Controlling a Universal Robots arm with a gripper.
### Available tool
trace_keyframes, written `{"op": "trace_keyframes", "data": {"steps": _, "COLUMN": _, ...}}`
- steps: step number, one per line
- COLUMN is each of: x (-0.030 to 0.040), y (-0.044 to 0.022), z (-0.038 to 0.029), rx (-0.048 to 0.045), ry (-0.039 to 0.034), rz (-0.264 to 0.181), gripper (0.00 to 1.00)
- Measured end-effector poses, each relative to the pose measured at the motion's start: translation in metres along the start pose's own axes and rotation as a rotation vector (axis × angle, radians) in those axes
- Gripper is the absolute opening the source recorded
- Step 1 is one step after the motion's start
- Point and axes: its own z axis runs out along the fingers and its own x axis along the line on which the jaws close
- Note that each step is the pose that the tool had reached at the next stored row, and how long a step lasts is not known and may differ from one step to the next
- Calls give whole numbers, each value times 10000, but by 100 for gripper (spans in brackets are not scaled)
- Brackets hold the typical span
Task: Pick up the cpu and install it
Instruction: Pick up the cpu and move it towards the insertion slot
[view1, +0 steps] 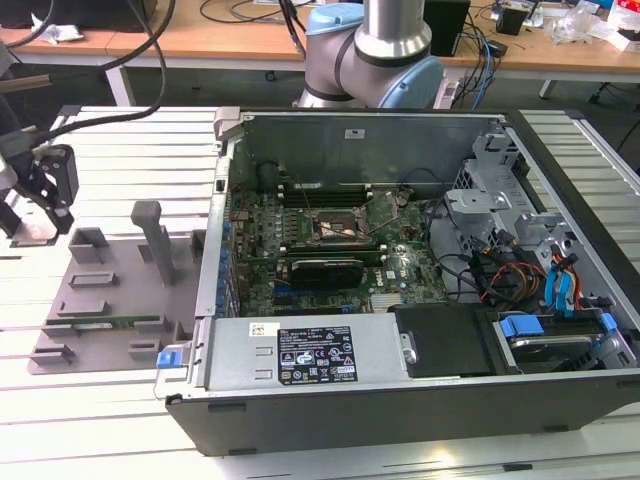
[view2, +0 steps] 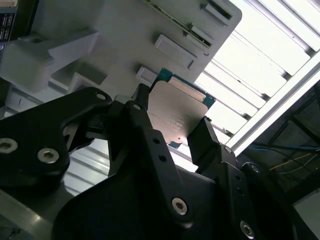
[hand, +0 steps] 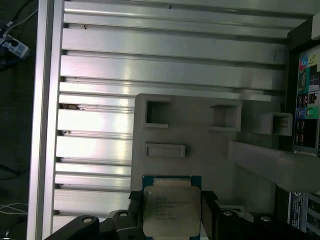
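Observation:
The cpu (hand: 170, 210), a flat square chip with a silver-grey top and a thin green edge, sits between my two black fingers, which press on its opposite sides. My gripper (hand: 171, 200) is shut on it; the second wrist view shows the cpu (view2: 177, 112) held over the grey fixture plate (view2: 125, 35). In the exterior view my gripper (view1: 50, 185) hangs at the far left, above the left end of the fixture plate (view1: 120, 290). The black socket with its metal frame (view1: 338, 228) lies open on the motherboard inside the computer case.
The open computer case (view1: 400, 400) takes up the middle and the exterior view's right, with cables and drive bays inside. The fixture plate carries raised posts (view1: 150, 235) and a long green memory stick (view1: 110, 322). The arm's base (view1: 375, 60) stands behind the case.

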Motion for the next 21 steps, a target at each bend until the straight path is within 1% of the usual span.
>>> {"op": "trace_keyframes", "data": {"steps": 3, "x": -1, "y": 0, "z": -47, "rx": 1, "ry": 0, "rz": -1, "gripper": 55}}
{"op": "trace_keyframes", "data": {"steps": 4, "x": -3, "y": 0, "z": -87, "rx": 0, "ry": 1, "rz": -1, "gripper": 55}}
{"op": "trace_keyframes", "data": {"steps": 5, "x": -3, "y": 0, "z": -112, "rx": 0, "ry": 0, "rz": -1, "gripper": 55}}
{"op": "trace_keyframes", "data": {"steps": 7, "x": -4, "y": 0, "z": -142, "rx": 0, "ry": 0, "rz": 0, "gripper": 55}}
{"op": "trace_keyframes", "data": {"steps": 9, "x": -6, "y": 0, "z": -201, "rx": 1, "ry": 0, "rz": -1, "gripper": 55}}
{"op": "trace_keyframes", "data": {"steps": 16, "x": -8, "y": 0, "z": -301, "rx": 1, "ry": 0, "rz": 0, "gripper": 55}}
{"op": "trace_keyframes", "data": {"steps": 18, "x": -10, "y": 1, "z": -350, "rx": 0, "ry": 0, "rz": 0, "gripper": 55}}
{"op": "trace_keyframes", "data": {"steps": 19, "x": -11, "y": 1, "z": -382, "rx": 0, "ry": 0, "rz": 0, "gripper": 55}}
{"op": "trace_keyframes", "data": {"steps": 20, "x": -12, "y": 2, "z": -431, "rx": 0, "ry": 1, "rz": -1, "gripper": 55}}
{"op": "trace_keyframes", "data": {"steps": 21, "x": -13, "y": 2, "z": -451, "rx": 1, "ry": 0, "rz": 0, "gripper": 55}}
